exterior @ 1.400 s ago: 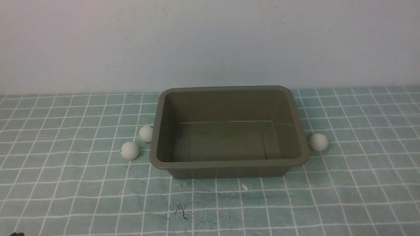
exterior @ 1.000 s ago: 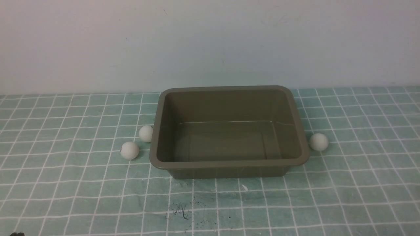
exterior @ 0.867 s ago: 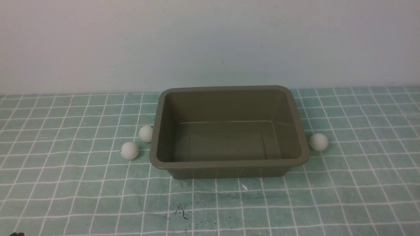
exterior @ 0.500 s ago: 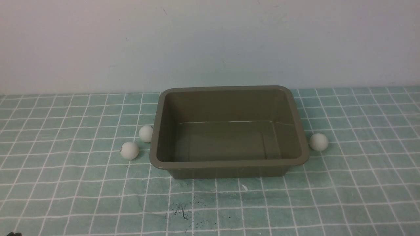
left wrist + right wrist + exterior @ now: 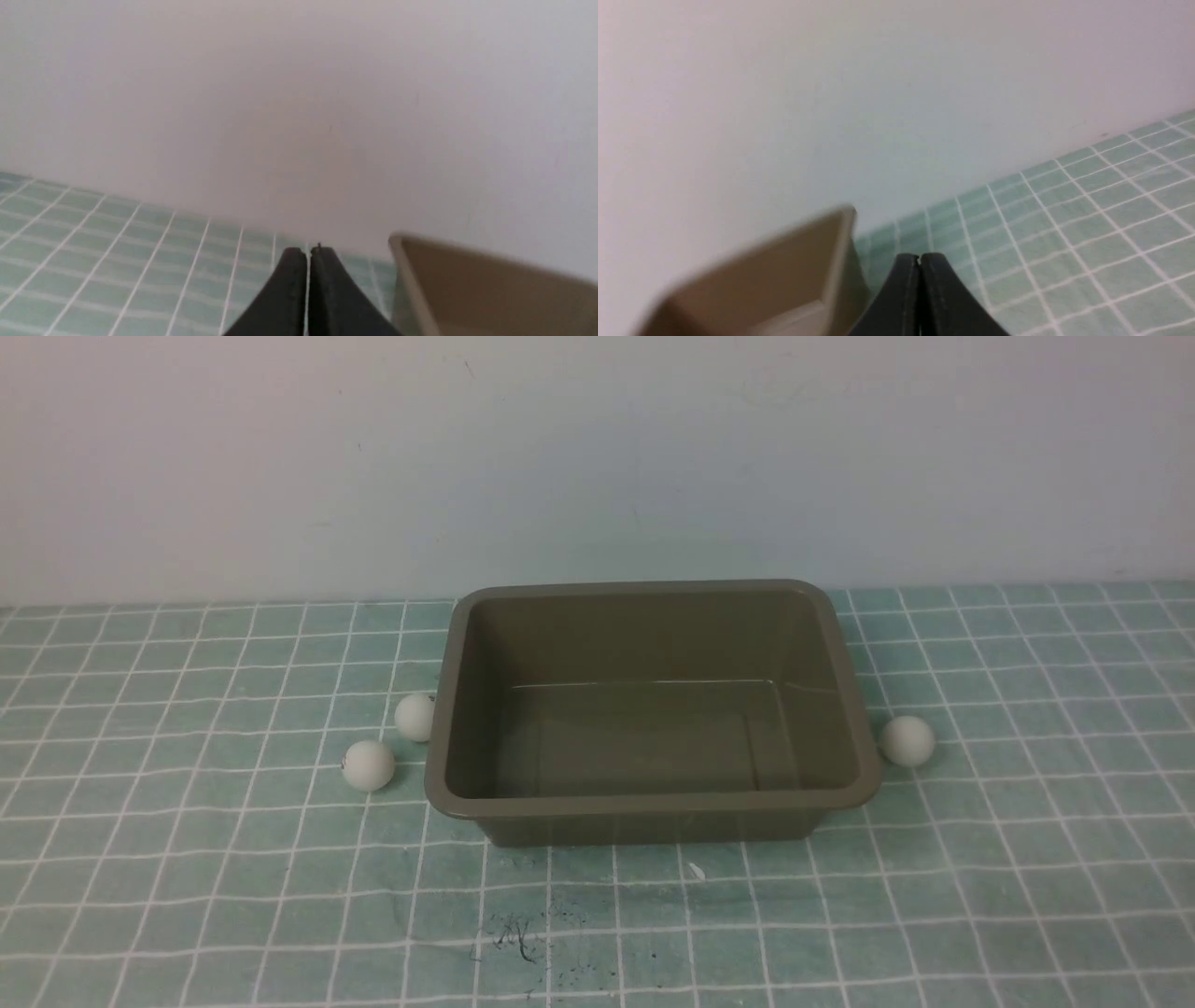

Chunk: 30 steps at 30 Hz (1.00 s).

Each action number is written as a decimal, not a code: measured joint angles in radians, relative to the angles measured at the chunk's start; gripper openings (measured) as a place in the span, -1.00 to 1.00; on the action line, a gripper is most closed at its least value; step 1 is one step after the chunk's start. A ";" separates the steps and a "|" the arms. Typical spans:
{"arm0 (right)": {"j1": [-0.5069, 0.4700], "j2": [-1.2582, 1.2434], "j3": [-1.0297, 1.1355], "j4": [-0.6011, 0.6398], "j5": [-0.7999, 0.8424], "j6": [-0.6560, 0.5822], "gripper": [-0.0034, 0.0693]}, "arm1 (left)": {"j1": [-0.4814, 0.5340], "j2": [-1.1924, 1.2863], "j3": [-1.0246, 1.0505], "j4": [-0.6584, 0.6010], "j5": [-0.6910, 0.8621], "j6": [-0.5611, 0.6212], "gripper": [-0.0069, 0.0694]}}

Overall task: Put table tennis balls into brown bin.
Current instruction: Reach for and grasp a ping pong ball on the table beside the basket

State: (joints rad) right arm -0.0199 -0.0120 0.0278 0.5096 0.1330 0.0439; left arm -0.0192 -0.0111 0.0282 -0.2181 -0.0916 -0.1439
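Plainly the brown bin [image 5: 467, 289] lies near the closed left hand [image 5: 308, 253], not touching.

Olive-brown bin [image 5: 653, 803], three white balls [image 5: 369, 764] [image 5: 415, 717] [image 5: 906, 740], teal tablecloth [image 5: 187, 859] gridded white (wall [image 5: 597, 457] plain pale grey)

I have the bin [image 5: 653, 801] on the table [image 5: 187, 896] before the wall [image 5: 597, 457], the left rear ball [image 5: 415, 717] just beside its left side, the left front ball [image 5: 369, 764] nearer me and further out, and the right ball [image 5: 906, 740] just beside its right side.
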 joint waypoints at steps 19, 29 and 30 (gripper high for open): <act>0.000 0.395 -0.513 0.084 0.287 -0.156 -0.95 | 0.000 0.475 -0.522 0.020 0.475 -0.102 -0.83; 0.000 1.028 -0.931 -0.051 0.790 -0.285 -0.95 | 0.000 1.227 -0.930 0.021 1.053 0.187 -0.83; 0.000 1.050 -0.939 -0.052 0.791 -0.286 -0.95 | 0.000 1.280 -0.957 0.015 1.052 0.206 -0.83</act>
State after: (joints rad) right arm -0.0199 1.0382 -0.9116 0.4579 0.9240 -0.2416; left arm -0.0192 1.2691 -0.9292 -0.2027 0.9602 0.0619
